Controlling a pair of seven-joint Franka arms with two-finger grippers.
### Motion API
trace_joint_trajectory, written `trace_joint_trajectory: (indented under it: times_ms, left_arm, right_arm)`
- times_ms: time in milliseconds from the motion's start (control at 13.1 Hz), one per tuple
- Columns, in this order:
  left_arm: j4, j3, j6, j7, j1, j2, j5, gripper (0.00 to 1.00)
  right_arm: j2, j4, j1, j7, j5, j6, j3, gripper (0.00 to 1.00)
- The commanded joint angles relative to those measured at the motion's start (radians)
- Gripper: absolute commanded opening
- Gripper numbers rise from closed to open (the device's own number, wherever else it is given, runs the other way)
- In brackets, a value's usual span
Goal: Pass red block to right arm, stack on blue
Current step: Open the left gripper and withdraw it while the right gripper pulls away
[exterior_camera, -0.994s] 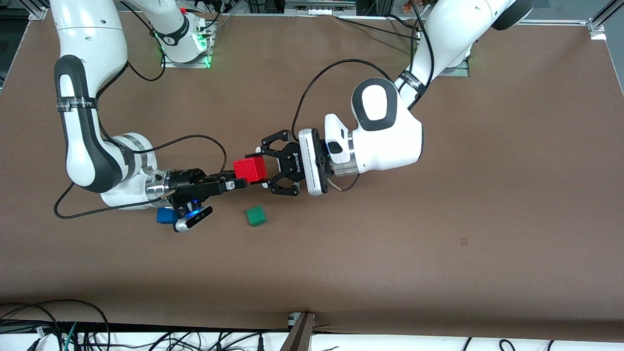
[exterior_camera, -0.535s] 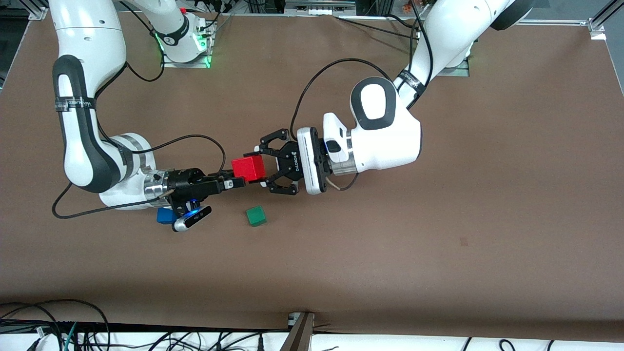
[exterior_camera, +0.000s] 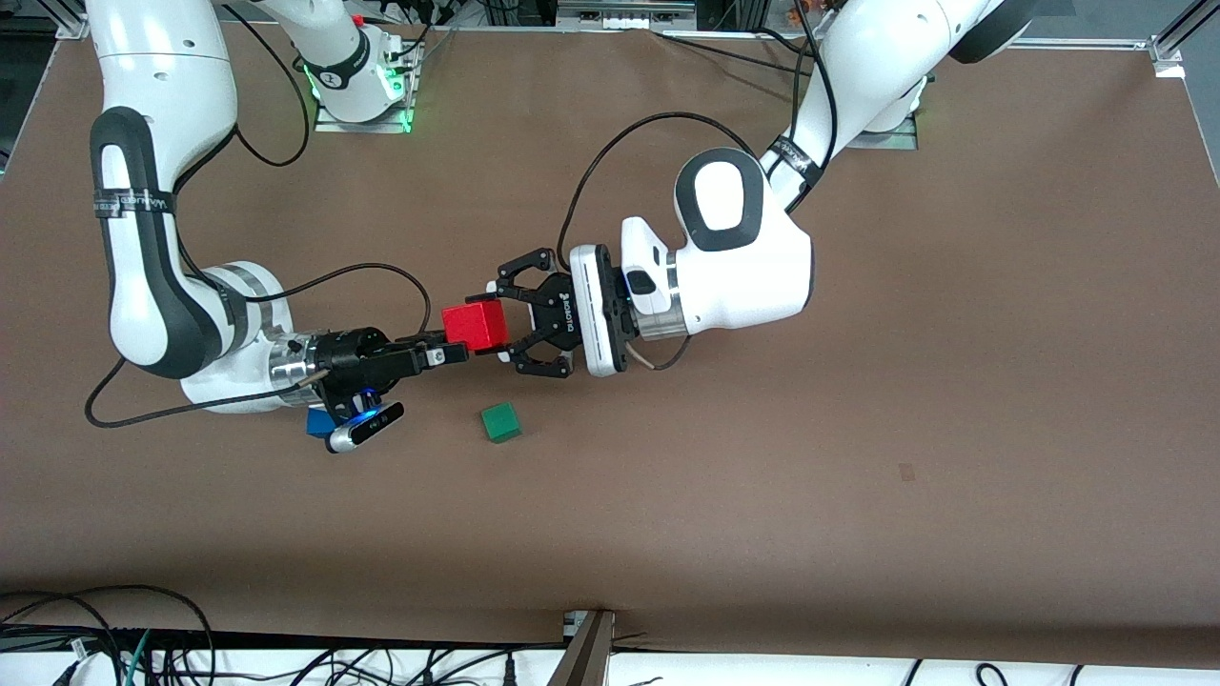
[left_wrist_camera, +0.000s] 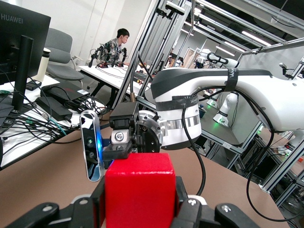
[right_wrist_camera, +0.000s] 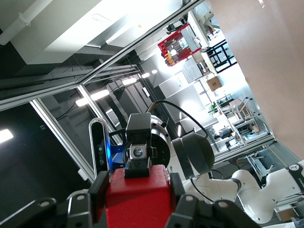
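Front view first: both arms meet mid-air over the middle of the brown surface [exterior_camera: 858,429]. The left pincer [exterior_camera: 498,322] is clamped on the red block [exterior_camera: 474,325], claw fingers either side of it. The right pincer [exterior_camera: 459,352] comes in from the other end with its slim black fingers closed right at the block's edge, touching it, so both look clamped on the same cube. The blue block [exterior_camera: 315,423] sits on the surface, mostly hidden under the right wrist. A green block [exterior_camera: 500,421] lies nearer the front camera than the red block, well apart from the blue one.

Left wrist view: red block [left_wrist_camera: 139,190] fills the lower middle, black claw links on both sides, and the right pincer [left_wrist_camera: 124,147] is pressed against its top edge.

Right wrist view: same deal, red block [right_wrist_camera: 137,199] with the left pincer closed on its edge and claw links flanking it.
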State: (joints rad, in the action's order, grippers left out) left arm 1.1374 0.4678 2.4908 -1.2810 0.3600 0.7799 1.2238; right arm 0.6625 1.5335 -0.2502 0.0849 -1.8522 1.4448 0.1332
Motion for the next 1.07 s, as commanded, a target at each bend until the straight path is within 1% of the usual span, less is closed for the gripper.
trace_joint_trajectory:
  times_ms: [0,306,382,459,535,611,688,764,841,994]
  left_arm:
    - [0.016,-0.017,-0.009,-0.011,-0.013,-0.005,0.023,0.99]
    - [0.021,-0.017,-0.01,0.006,-0.024,-0.005,0.014,1.0]
    - [0.019,-0.023,-0.016,0.024,-0.024,-0.007,0.01,1.0]
    - [0.019,-0.046,-0.027,0.047,-0.024,-0.008,0.009,1.0]
    - [0.021,-0.081,-0.033,0.067,-0.024,-0.011,0.011,1.0]
    - [0.022,-0.107,-0.083,0.08,-0.024,-0.013,0.008,1.0]
    - [0.022,-0.17,-0.157,0.089,-0.024,-0.014,-0.038,1.0]
    - [0.021,-0.231,-0.235,0.106,-0.024,-0.013,-0.108,1.0]
    - [0.018,-0.266,-0.306,0.145,-0.026,-0.014,-0.16,1.0]
    - [0.019,-0.311,-0.374,0.201,-0.042,-0.014,-0.219,1.0]
  right_arm:
    - [-0.011,-0.009,0.052,-0.013,-0.009,-0.021,-0.001,0.23]
    - [-0.011,-0.009,0.052,-0.013,-0.009,-0.021,-0.001,0.22]
    - [-0.011,-0.009,0.052,-0.011,-0.009,-0.021,-0.001,0.22]
    - [-0.011,-0.01,0.054,-0.011,-0.004,-0.021,0.0,0.22]
    - [-0.011,-0.015,0.054,-0.01,0.026,-0.02,0.008,0.22]
    - [-0.011,-0.044,0.054,-0.011,0.071,-0.018,0.02,0.22]
    - [-0.011,-0.065,0.055,-0.011,0.115,-0.015,0.029,0.21]
    - [-0.011,-0.096,0.057,-0.013,0.161,-0.014,0.045,0.2]
    - [-0.011,-0.117,0.057,-0.013,0.21,-0.014,0.06,0.2]
    - [-0.021,-0.147,0.055,-0.005,0.313,-0.017,0.101,0.2]
